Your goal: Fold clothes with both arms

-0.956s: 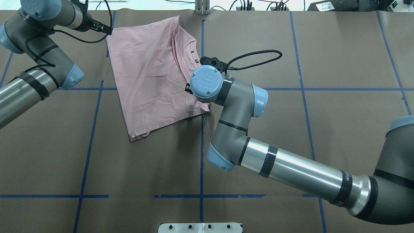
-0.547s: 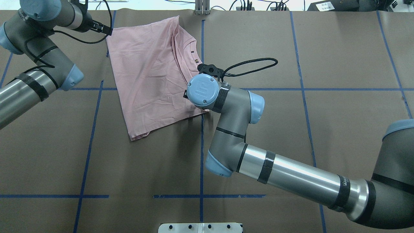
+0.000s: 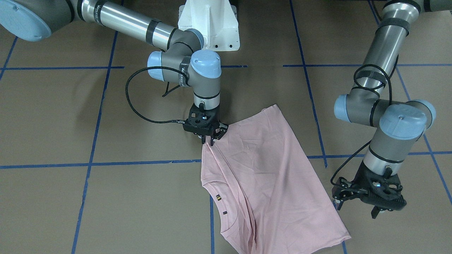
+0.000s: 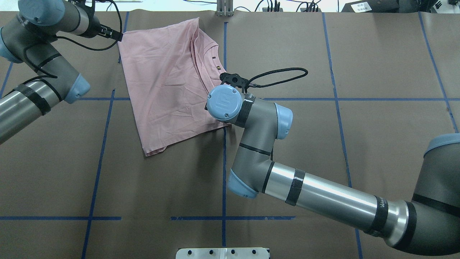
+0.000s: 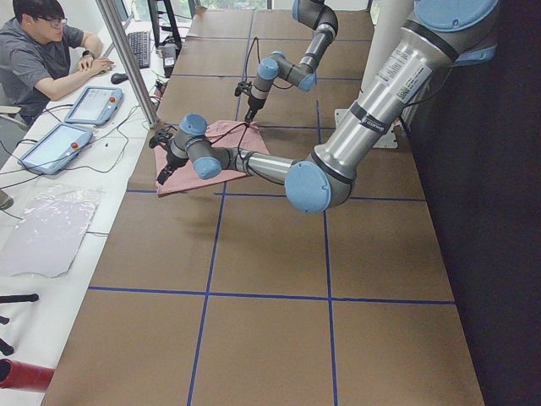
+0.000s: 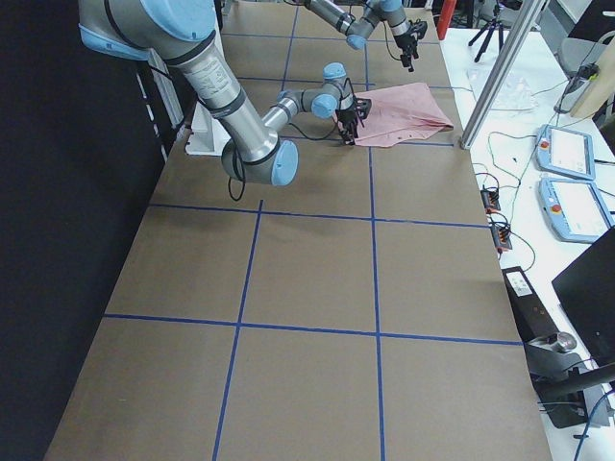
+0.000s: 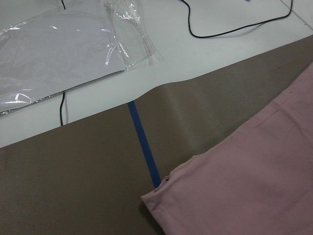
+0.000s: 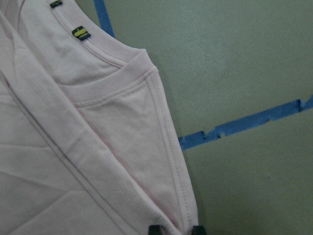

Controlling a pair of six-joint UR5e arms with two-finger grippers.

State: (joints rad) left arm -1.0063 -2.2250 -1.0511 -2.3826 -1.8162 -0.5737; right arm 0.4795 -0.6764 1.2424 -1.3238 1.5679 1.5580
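Nearest the robot, a white fixed pedestal (image 4: pixel 222 253) sits at the edge of the brown paper-covered desk (image 4: pixel 377 144), which is crossed by blue tape lines (image 4: pixel 96 172). From that side the silver-grey tubular right arm (image 4: pixel 323 196), with light blue joint caps, reaches to the middle of the desk. Its black two-finger right end effector (image 3: pixel 211 140) points down, fingers still apart and closing around a stitched edge of the pale pink short-sleeved T-shirt (image 4: pixel 169 82). The cloth runs up to a point between the tips. The T-shirt lies folded lengthwise, plain side up, on the far half of the desk toward the robot's left, its neckline and two small labels turned to the right. Farther out, the left arm (image 4: pixel 28 99) hangs its left end effector (image 3: pixel 356 210) just beside the T-shirt's far left corner, fingers spread wide and holding nothing. Beyond the desk's far edge, a clear plastic sheet (image 7: pixel 54 54) and a black cable (image 7: pixel 234 29) lie on a pale surface.
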